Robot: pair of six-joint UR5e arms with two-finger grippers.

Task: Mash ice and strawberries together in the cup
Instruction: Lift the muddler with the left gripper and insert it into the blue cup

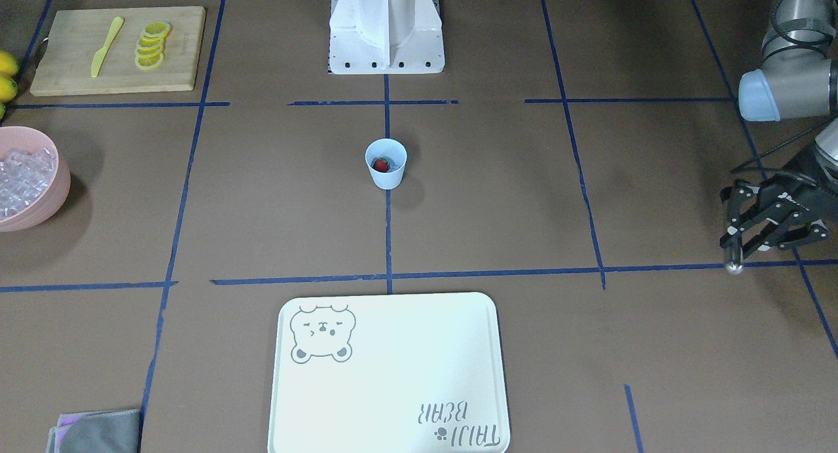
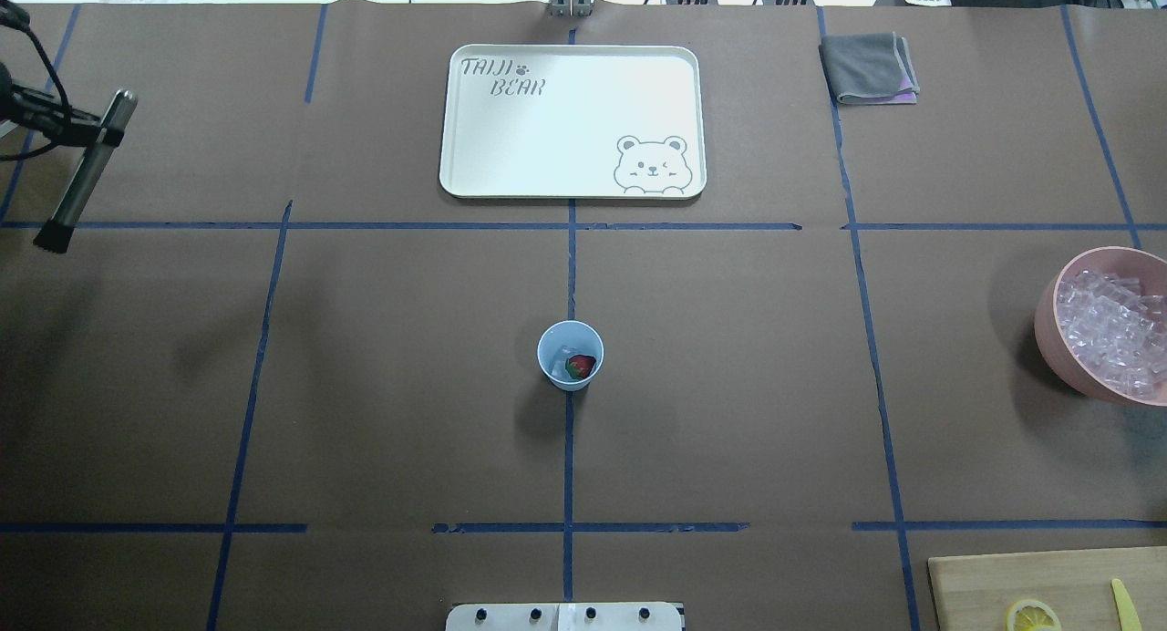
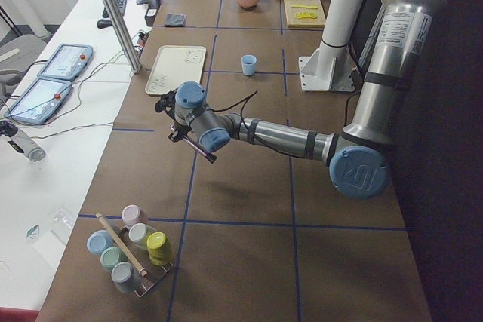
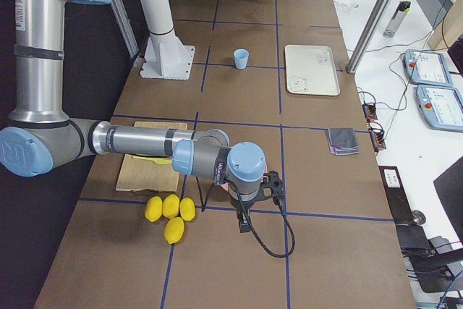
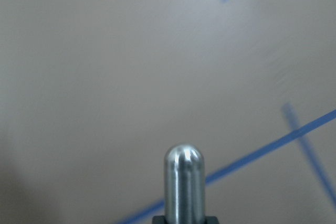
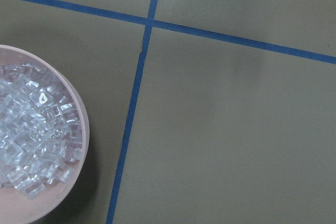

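The small pale-blue plastic cup (image 2: 570, 376) stands upright at the middle of the brown tabletop (image 2: 383, 385), on a blue tape line. One small red strawberry with a green top (image 2: 580, 367) lies inside it. Something pale and glassy sits beside the berry, too small to tell clearly.

The clear, glistening ice cubes (image 2: 1112, 330) are heaped in a large pink bowl (image 2: 1047, 325) near the tabletop's edge on the robot's right, well apart from the cup.

The left tool (image 1: 743, 243) hangs above the tabletop far out on the robot's left, well apart from the cup. Its fingers are closed around a slim silver metal rod (image 2: 82, 180), which is tilted. The left wrist view shows the rod's rounded end above the brown surface and tape lines.

The right tool (image 4: 244, 221) shows only in the side view, near the pink bowl; it is wide open. Its wrist camera looks down on part of the bowl of ice.

A white rectangular tray with a bear print (image 2: 573, 120) lies beyond the cup.
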